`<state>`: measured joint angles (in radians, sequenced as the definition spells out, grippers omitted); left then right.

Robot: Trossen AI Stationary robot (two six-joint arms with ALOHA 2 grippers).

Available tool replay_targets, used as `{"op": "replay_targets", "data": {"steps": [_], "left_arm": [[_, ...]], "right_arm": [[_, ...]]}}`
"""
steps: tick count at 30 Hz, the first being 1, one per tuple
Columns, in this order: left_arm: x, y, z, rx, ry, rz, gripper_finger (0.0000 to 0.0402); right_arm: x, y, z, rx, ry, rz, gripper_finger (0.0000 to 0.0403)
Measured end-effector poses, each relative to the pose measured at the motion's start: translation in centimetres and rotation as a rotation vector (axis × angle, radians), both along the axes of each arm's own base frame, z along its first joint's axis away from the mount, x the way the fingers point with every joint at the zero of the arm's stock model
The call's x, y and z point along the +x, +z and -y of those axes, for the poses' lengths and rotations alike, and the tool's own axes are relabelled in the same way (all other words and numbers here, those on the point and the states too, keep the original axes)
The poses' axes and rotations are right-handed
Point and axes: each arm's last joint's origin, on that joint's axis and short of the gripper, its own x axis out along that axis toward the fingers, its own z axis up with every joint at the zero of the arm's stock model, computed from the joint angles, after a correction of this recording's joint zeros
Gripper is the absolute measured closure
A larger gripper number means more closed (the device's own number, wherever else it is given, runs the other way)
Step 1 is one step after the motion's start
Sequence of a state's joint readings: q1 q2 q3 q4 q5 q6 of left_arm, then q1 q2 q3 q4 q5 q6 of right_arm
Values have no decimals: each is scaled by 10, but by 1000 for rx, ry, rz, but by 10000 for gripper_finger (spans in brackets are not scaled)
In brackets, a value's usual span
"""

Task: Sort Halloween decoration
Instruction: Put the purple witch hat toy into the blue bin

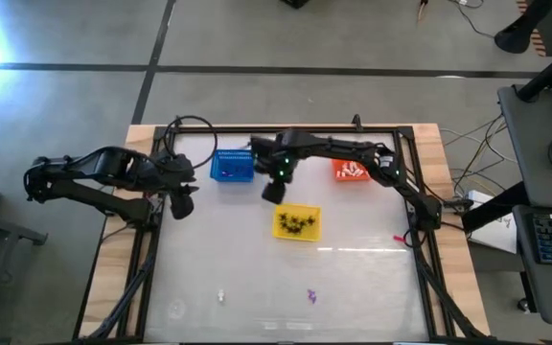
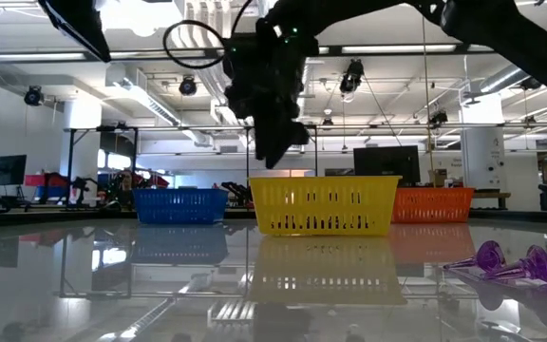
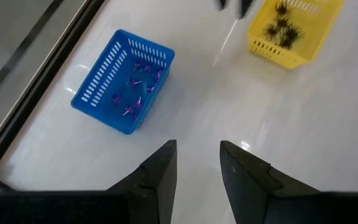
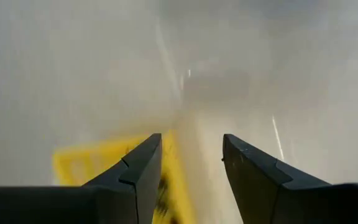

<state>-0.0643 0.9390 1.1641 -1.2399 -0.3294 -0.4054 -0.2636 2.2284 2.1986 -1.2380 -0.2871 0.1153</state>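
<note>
Black spider-like decorations [image 1: 297, 224] lie in the yellow basket [image 1: 311, 233] at the table's middle. Purple ones [image 3: 135, 93] lie in the blue basket [image 1: 232, 166], and white ones [image 1: 353, 172] in the orange basket [image 1: 338, 170], both at the far side. A loose purple trinket [image 1: 310, 296] and a white one [image 1: 220, 296] lie near the front edge. My right gripper [image 4: 191, 140] hangs open above the table just beyond the yellow basket's far left corner, with nothing between its fingers. My left gripper [image 3: 197, 144] hovers open at the table's left, near the blue basket.
A dark frame [image 1: 151, 240] borders the glossy tabletop. A small pink piece [image 1: 398, 238] lies near the right rail. In the low view, purple trinkets [image 2: 506, 261] lie at the near right. Bare tabletop stretches between the yellow basket and the front edge.
</note>
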Motion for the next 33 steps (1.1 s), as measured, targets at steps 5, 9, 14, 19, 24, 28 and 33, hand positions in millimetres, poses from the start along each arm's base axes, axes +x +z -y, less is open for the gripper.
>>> {"op": "replay_targets", "data": {"steps": [5, 9, 14, 19, 24, 28, 33], "left_arm": [[-6, -3, 0, 10, -11, -63, 296], [-13, -3, 0, 5, -50, -107, 296], [-20, -1, 0, 18, -106, -105, 296], [-27, 1, -1, 44, -151, -90, 296], [-33, 3, -1, 65, -183, -77, 296], [-36, 5, -1, 70, -220, -70, 296], [-38, 5, -1, 89, -248, -70, 296]], "right_arm": [[-2, -1, -39, 36, 23, -113, 242], [1, 3, -72, 50, 12, -123, 241], [-2, 18, -116, 77, -44, -142, 241], [-11, 33, -164, 78, -118, -153, 242], [-21, 37, -208, 13, -214, -164, 239], [-28, 37, -238, 18, -264, -180, 239], [-38, 34, -268, -18, -320, -184, 240]]}}
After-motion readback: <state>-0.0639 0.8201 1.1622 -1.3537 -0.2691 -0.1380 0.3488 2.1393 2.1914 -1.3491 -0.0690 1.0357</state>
